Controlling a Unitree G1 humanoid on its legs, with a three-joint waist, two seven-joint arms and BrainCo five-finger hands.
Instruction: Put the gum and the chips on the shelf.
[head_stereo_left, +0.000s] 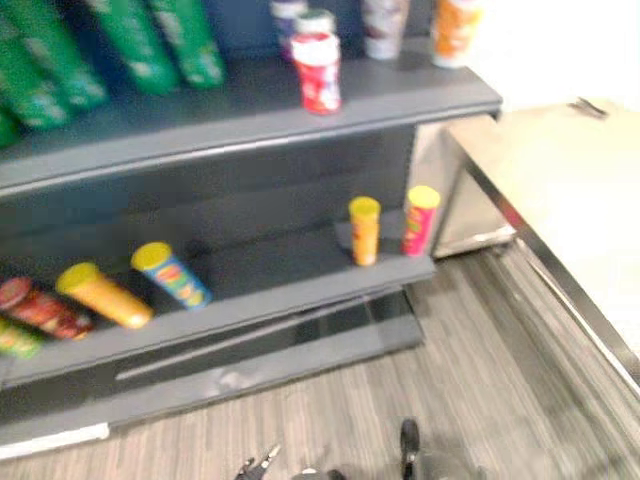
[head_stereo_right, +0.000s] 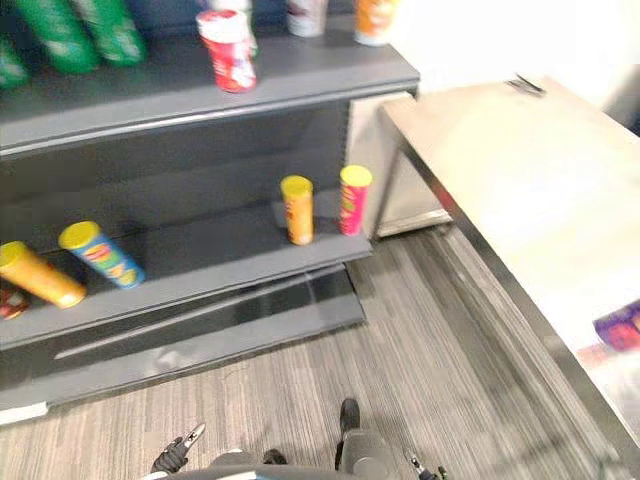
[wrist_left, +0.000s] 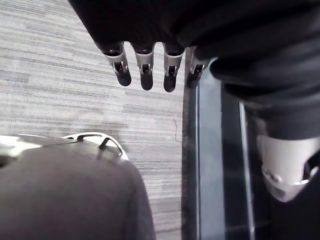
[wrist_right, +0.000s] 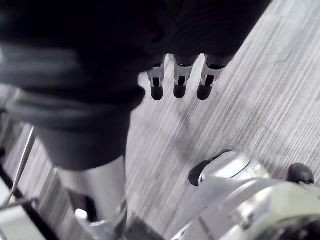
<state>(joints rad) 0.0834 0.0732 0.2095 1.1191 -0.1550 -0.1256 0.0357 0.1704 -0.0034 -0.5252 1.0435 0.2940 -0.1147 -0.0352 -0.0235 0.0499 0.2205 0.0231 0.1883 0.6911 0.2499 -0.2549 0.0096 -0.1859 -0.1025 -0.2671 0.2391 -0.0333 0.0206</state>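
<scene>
Grey striped floor (head_stereo_left: 470, 350) in front of dark grey shelf unit, steel-edged worktop (head_stereo_right: 500, 170) to the right.

Upper shelf (head_stereo_left: 250, 112): green cans (head_stereo_left: 150, 40) at left, red can (head_stereo_left: 317, 72) upright near front edge, orange tub (head_stereo_left: 455, 30) at right end.

Lower shelf (head_stereo_left: 280, 270): orange chip can (head_stereo_left: 364, 231) and pink chip can (head_stereo_left: 420, 220) upright, just beside each other at right end. Blue chip can (head_stereo_left: 172, 274), yellow chip can (head_stereo_left: 104, 295) and dark red chip can (head_stereo_left: 40, 308) upright at left. Can't tell which can belongs to the task.

Small purple item (head_stereo_right: 620, 328) on worktop at near right, well apart from the shelves. Too blurred to say whether gum.

Left hand (wrist_left: 145, 70) hanging over floor close to dark shelf base, fingers (wrist_left: 121, 72) straight, holding nothing. Right hand (wrist_right: 180, 82) over floor too, fingers (wrist_right: 205, 87) straight, likewise empty.
</scene>
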